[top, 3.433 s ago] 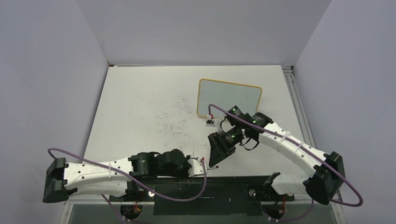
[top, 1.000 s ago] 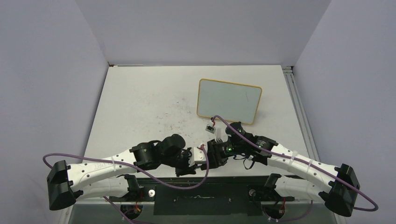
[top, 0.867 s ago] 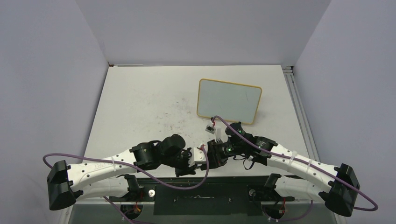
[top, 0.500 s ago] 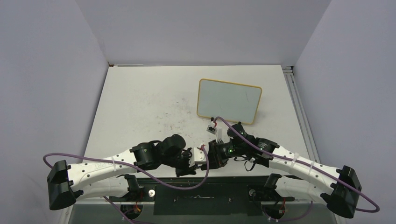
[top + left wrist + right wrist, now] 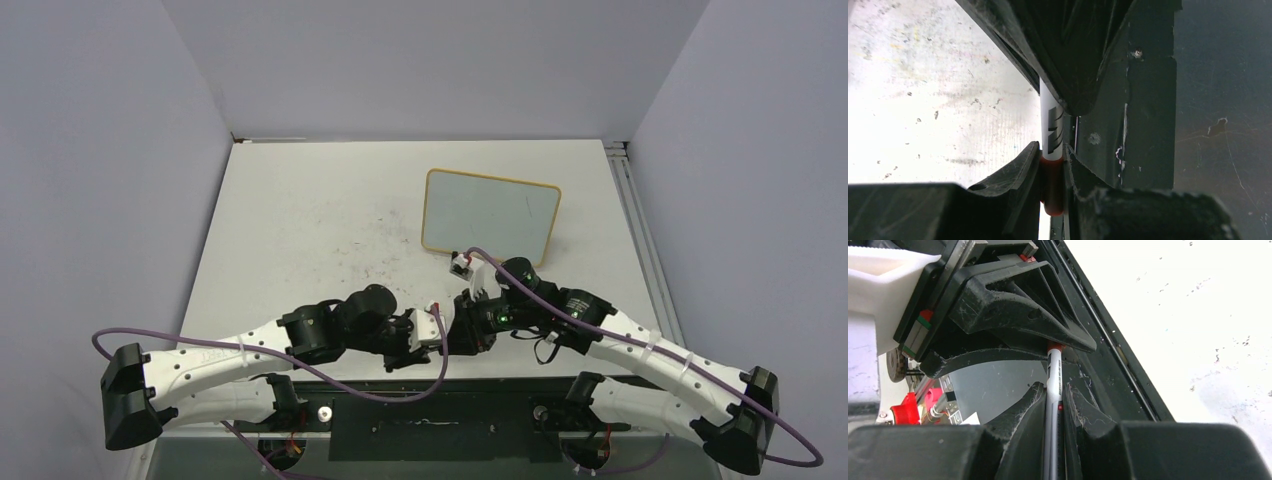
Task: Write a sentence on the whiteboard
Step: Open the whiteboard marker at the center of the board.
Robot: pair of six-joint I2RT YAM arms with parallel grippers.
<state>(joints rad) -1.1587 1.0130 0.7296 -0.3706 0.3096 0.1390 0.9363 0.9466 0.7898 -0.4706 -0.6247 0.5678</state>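
From here I see my left gripper clamped on the red capped end of a slim white-barrelled marker pen. My right gripper is closed round the barrel of the same pen. The two sets of fingers face each other, with the pen bridging them. They meet well above the near edge of the worktop, about midway along it, beside the black strip that runs there.

The small rectangular whiteboard has a pale glossy face, rounded corners and a thin yellow-tan frame. It sits toward the far right of the worktop, well apart from both grippers. On its face I can pick out one faint short dark stroke; any lettering is too small for me to read.

The matte white worktop is scuffed, with dark specks and smears thickest around its middle. A metal rail lines its right edge. Plain pale lilac-grey walls close in the left, far and right sides. Purple cables loop off both arms.
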